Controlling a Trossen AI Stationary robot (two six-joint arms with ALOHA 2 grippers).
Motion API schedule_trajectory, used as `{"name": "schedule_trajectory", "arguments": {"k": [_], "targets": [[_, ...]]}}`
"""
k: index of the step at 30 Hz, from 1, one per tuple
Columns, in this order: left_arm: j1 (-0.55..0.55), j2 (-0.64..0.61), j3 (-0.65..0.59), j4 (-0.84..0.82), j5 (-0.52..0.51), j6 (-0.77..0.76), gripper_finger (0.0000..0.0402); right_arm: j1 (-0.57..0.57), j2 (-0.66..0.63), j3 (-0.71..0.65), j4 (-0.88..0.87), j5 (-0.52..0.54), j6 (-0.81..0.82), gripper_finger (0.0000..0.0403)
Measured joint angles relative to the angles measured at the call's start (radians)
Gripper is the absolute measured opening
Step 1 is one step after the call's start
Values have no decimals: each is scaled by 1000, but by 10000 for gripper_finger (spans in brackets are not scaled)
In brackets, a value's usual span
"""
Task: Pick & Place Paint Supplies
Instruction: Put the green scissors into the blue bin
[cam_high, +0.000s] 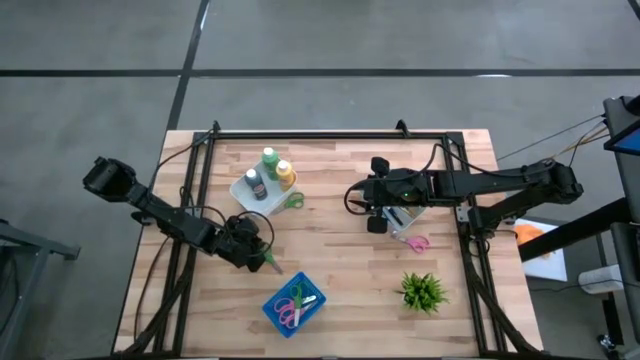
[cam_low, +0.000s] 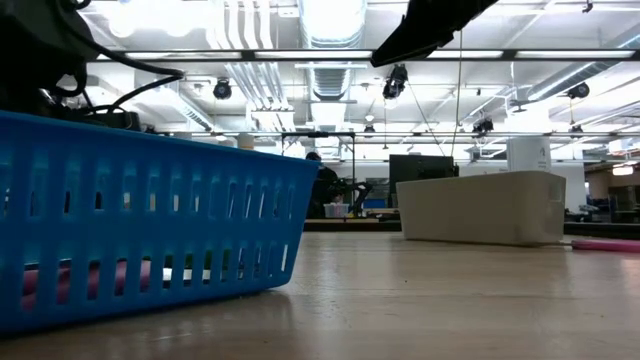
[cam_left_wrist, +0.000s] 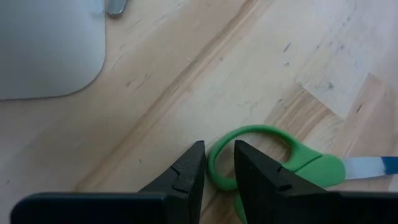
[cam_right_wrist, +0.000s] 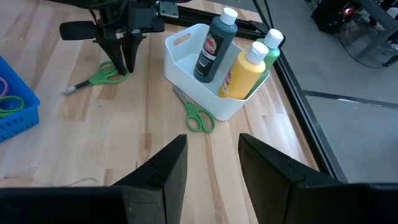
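Three squeeze bottles, dark grey (cam_right_wrist: 211, 43), yellow-orange (cam_right_wrist: 244, 71) and green (cam_right_wrist: 272, 45), stand upright in a white bin (cam_right_wrist: 186, 62) at the table's far left. My left gripper (cam_left_wrist: 219, 168) points down at a pair of green scissors (cam_left_wrist: 311, 168) lying flat on the table. It is narrowly open, with one finger inside the handle ring (cam_left_wrist: 249, 132) and one outside, and I see no touch. My right gripper (cam_right_wrist: 213, 155) is open and hovers over the table's middle right. A second white bin (cam_high: 408, 216) lies beside it, and its contents are mostly hidden by the arm.
Another pair of green scissors (cam_right_wrist: 196, 112) lies against the right side of the bottle bin. A blue basket (cam_high: 275, 300) at the near edge holds pink and green scissors. Pink scissors (cam_high: 418, 242) and a small potted plant (cam_high: 422, 290) sit at the near right.
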Motion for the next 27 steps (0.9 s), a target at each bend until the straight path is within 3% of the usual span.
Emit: {"name": "schedule_trajectory", "arguments": {"k": [11, 21, 27], "targets": [[0, 1, -2, 2, 1, 3, 89, 0, 0, 0, 0, 0, 0, 143], [0, 2, -3, 0, -2, 3, 10, 0, 0, 0, 0, 0, 0, 143], [0, 3, -3, 4, -1, 3, 9, 0, 0, 0, 0, 0, 0, 143]]}}
